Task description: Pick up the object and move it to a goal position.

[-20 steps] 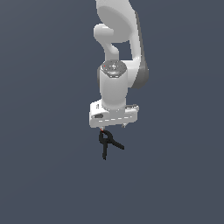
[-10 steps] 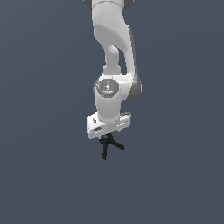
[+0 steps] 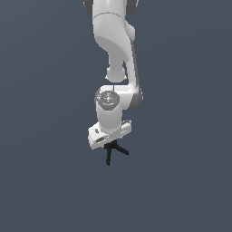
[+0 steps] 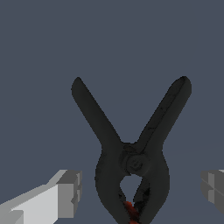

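The object is a small black spring clamp (image 4: 131, 157) with two splayed handles and a red-orange tip (image 4: 130, 211). It lies on the dark grey floor. In the exterior view its handles (image 3: 109, 155) stick out from under the white gripper (image 3: 110, 143). In the wrist view the gripper (image 4: 141, 189) is open. Its grey fingertips (image 4: 69, 192) stand on either side of the clamp's jaw end, apart from it. The clamp's red-orange tip is cut off by the edge of the wrist view.
The white arm (image 3: 114, 50) rises above the gripper. The plain dark grey floor (image 3: 50, 181) surrounds the clamp.
The arm has come down and the hand has turned a little. The gripper now sits lower over the clamp, which has not moved.
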{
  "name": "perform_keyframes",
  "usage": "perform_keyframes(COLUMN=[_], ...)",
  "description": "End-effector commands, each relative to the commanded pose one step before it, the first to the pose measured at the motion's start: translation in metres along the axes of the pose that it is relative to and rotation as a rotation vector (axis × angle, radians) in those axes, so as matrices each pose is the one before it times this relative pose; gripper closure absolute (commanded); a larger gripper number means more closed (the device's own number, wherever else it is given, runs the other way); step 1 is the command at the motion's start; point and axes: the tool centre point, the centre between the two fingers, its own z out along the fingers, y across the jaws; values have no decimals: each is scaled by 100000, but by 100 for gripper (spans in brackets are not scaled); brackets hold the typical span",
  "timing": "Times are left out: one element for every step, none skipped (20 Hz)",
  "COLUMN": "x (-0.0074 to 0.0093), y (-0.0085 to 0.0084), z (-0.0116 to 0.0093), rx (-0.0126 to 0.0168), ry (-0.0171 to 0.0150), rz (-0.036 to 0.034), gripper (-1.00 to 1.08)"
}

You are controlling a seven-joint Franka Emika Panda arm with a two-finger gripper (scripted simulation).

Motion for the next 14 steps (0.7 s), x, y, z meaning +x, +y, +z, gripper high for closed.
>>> perform_keyframes(x=[0, 0, -21, -2, -5, -8, 10, -16, 1, -26, -9, -13, -17, -25], y=[77, 2, -26, 2, 5, 8, -29, 14, -24, 18, -20, -18, -7, 19], z=[227, 18, -64, 36, 108, 179, 248, 320, 388, 458, 523, 583, 548, 471], rx=[47, 6, 2, 0, 0, 0, -1, 0, -1, 0, -1, -1, 0, 0], ry=[-59, -10, -22, 0, 0, 0, 2, 0, 2, 0, 2, 2, 2, 0], rz=[-1022, -68, 436, 0, 0, 0, -69, 0, -69, 0, -69, -69, -49, 0], gripper=[-92, -92, -92, -92, -92, -92, -92, -92, -92, -92, -92, -92, -92, -92])
